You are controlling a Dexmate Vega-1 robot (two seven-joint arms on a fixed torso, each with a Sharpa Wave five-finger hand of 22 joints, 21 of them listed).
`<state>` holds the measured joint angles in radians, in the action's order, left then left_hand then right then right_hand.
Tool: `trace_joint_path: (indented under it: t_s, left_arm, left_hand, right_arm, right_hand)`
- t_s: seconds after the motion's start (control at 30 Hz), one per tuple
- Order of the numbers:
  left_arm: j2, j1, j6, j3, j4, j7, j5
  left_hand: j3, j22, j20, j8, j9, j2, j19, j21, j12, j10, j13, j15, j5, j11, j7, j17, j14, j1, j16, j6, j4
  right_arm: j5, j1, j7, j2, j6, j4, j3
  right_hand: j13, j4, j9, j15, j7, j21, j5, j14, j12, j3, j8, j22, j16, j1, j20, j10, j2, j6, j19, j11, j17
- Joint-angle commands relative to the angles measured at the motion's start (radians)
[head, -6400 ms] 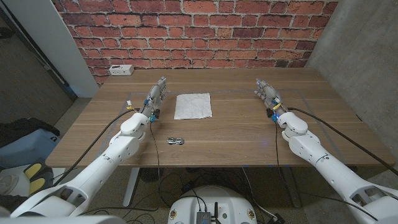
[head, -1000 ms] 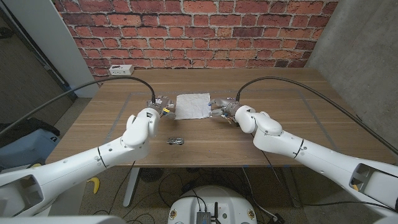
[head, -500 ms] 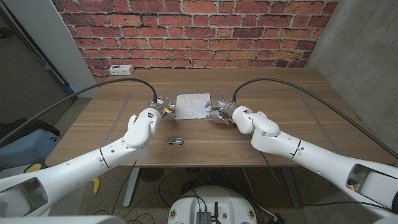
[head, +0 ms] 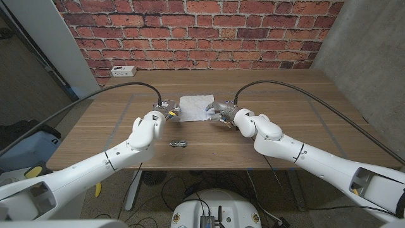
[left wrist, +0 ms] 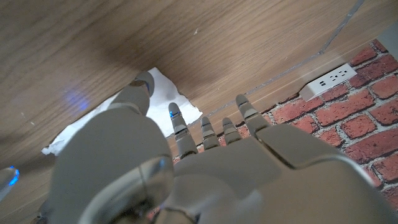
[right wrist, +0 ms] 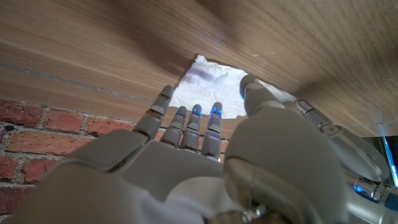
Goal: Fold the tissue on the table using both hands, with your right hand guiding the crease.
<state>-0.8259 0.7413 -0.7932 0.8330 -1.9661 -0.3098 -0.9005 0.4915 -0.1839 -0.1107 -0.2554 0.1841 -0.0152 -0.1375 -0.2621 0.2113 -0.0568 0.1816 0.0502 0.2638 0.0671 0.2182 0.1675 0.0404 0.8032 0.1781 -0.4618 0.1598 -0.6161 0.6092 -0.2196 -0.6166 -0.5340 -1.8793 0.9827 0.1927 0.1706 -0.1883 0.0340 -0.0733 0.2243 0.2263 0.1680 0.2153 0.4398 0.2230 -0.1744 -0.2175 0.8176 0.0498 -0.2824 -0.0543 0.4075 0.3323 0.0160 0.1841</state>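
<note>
now the tissue (head: pixel 195 106) lies unfolded, left robot hand (head: pixel 166 111) and right robot hand (head: pixel 216 111) empty, fingers spread at its side edges.

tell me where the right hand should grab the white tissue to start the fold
Probably the near right corner of the flat white paper tissue, coming in from its right side. The right hand is beside that edge with fingers spread, and a thin sheet lying flat offers only edges and corners to pinch.

looks like a robot lab, wooden bench (head: pixel 126 136), bare brick wall (head: pixel 190 31) behind, concrete pillar (head: pixel 361 44) right, cables (head: pixel 190 187) on floor
</note>
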Motion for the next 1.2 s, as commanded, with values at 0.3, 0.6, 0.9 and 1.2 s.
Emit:
trace_joint_path:
  t_s: [0.3, 0.6, 0.9, 1.2]
  left_arm:
    - [0.045, -0.025, 0.061, 0.01, 0.087, 0.029, 0.049]
    - [0.05, -0.032, 0.062, 0.025, 0.105, 0.044, 0.045]
    - [0.061, -0.02, 0.059, 0.024, 0.117, 0.102, 0.043]
    - [0.066, -0.01, 0.051, 0.016, 0.119, 0.142, 0.054]
  left_hand:
    - [-0.02, -0.005, 0.003, -0.018, 0.004, 0.013, -0.025, 0.004, 0.01, -0.033, 0.003, -0.008, 0.003, 0.01, 0.0, 0.002, -0.018, 0.052, 0.006, -0.102, -0.003]
    - [-0.04, -0.005, 0.003, -0.035, 0.004, 0.035, -0.041, 0.006, 0.012, -0.065, 0.002, -0.015, -0.003, 0.009, 0.0, 0.002, -0.039, 0.091, 0.007, -0.214, -0.006]
    - [-0.093, -0.007, 0.016, -0.073, 0.002, 0.048, -0.079, 0.006, 0.016, -0.145, 0.002, -0.043, -0.029, 0.028, -0.015, 0.001, -0.089, 0.152, 0.01, -0.461, -0.007]
    - [-0.107, -0.01, 0.025, -0.092, 0.005, 0.098, -0.104, 0.001, 0.022, -0.21, 0.001, -0.077, -0.05, 0.037, -0.066, 0.001, -0.121, 0.188, 0.009, -0.583, -0.011]
  right_arm:
    - [-0.004, 0.012, 0.008, 0.011, 0.026, 0.013, -0.018]
    - [0.004, 0.015, 0.012, 0.014, 0.033, 0.022, -0.026]
    - [0.007, 0.026, 0.045, 0.018, 0.039, 0.038, -0.031]
    - [-0.041, 0.011, 0.06, 0.04, 0.016, 0.089, -0.001]
  right_hand:
    - [0.004, -0.003, -0.005, 0.033, -0.005, -0.007, 0.013, 0.008, -0.005, -0.017, -0.003, -0.005, 0.004, 0.033, -0.007, -0.011, 0.0, 0.016, 0.005, 0.009, 0.006]
    - [0.005, -0.005, -0.005, 0.04, -0.017, -0.009, 0.02, 0.01, -0.007, -0.03, -0.002, -0.005, 0.004, 0.052, -0.006, -0.017, 0.004, 0.032, 0.007, 0.03, 0.008]
    - [0.006, -0.008, -0.005, 0.05, -0.02, -0.007, 0.028, 0.019, -0.007, -0.042, -0.001, -0.006, 0.001, 0.067, -0.012, -0.026, 0.007, 0.044, 0.015, 0.039, 0.008]
    - [0.006, -0.003, -0.006, 0.078, -0.05, -0.005, 0.045, 0.046, -0.004, -0.057, 0.013, -0.007, -0.007, 0.13, -0.03, -0.053, 0.007, 0.111, 0.029, 0.065, 0.01]
